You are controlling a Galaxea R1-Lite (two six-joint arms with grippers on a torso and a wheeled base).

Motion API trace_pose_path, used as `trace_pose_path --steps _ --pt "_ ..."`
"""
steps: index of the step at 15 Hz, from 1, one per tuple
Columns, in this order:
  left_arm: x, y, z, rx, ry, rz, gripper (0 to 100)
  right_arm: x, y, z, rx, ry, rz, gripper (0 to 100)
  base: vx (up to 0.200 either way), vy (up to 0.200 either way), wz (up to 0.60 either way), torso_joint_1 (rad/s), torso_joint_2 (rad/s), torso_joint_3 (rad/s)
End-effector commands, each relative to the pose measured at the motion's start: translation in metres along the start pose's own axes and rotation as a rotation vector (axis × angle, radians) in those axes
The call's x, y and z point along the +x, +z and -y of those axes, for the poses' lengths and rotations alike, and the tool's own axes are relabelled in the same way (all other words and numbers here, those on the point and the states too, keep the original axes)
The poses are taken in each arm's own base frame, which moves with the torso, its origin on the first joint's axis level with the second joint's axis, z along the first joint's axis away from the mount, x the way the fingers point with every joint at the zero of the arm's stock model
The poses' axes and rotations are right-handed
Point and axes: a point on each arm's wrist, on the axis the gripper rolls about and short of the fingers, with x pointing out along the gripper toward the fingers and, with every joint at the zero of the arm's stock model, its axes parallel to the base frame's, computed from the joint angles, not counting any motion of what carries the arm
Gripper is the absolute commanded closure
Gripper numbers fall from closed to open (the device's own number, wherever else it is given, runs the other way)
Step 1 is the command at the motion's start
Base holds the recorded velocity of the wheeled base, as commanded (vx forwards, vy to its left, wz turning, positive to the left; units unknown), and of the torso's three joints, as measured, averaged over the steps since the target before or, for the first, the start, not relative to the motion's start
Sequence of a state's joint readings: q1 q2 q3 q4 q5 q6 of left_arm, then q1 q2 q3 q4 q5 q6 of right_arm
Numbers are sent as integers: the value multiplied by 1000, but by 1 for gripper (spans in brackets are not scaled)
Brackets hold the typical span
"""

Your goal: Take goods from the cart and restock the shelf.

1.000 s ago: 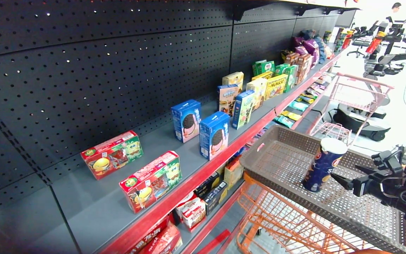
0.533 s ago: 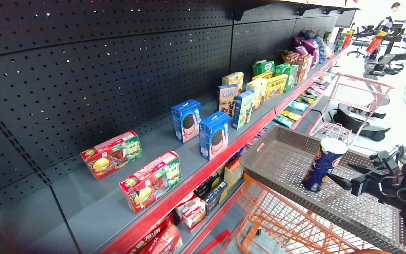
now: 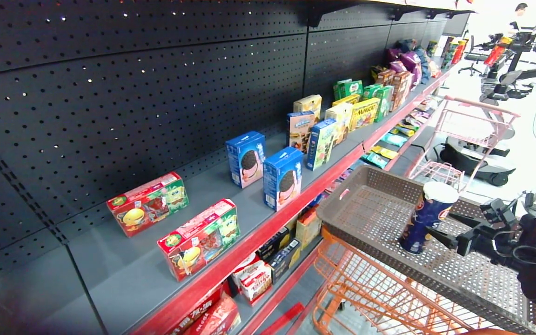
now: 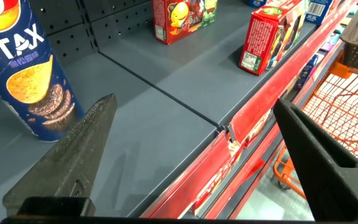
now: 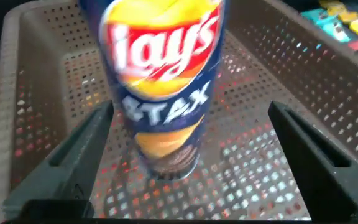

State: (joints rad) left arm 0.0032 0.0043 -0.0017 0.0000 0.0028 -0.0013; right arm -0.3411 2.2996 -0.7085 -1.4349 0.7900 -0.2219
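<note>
A dark blue chip can (image 3: 426, 216) with a white lid stands upright in the brown perforated basket (image 3: 365, 186) on top of the orange cart (image 3: 370, 298). My right gripper (image 3: 440, 223) is open just right of the can, its fingertips at the can's lower half. In the right wrist view the can (image 5: 160, 81) stands between the two spread fingers (image 5: 79, 155). My left gripper (image 4: 196, 106) hangs open over the grey shelf (image 4: 166, 118), empty. A second chip can (image 4: 27, 68) stands upright on that shelf beside it.
Two red snack boxes (image 3: 175, 223) and two blue cookie boxes (image 3: 265, 170) stand on the grey shelf (image 3: 123, 260), with more boxes farther right. The shelf has a red front lip (image 3: 268, 228). A pink cart (image 3: 468, 125) stands behind the orange one.
My right gripper has moved left, closer to the chip can in the basket, staying open. The can and the shelf goods have not moved.
</note>
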Motion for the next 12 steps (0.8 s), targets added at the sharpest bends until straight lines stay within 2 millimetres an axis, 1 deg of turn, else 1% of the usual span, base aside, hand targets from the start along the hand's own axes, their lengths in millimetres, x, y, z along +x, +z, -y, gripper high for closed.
trace_pose_path --steps 1,4,9,12 --pt "0 0 0 0 0 -1 0 7 0 4 -1 2 14 0 0 0 0 0 0 0" --pt "0 0 0 0 0 -2 0 18 8 8 4 12 50 0 0 0 0 0 0 0" --pt "0 0 0 0 2 -1 0 35 8 -1 -5 58 61 0 0 0 0 0 0 0" --pt "0 0 0 0 2 -1 0 40 8 -5 -4 72 63 0 0 0 0 0 0 0"
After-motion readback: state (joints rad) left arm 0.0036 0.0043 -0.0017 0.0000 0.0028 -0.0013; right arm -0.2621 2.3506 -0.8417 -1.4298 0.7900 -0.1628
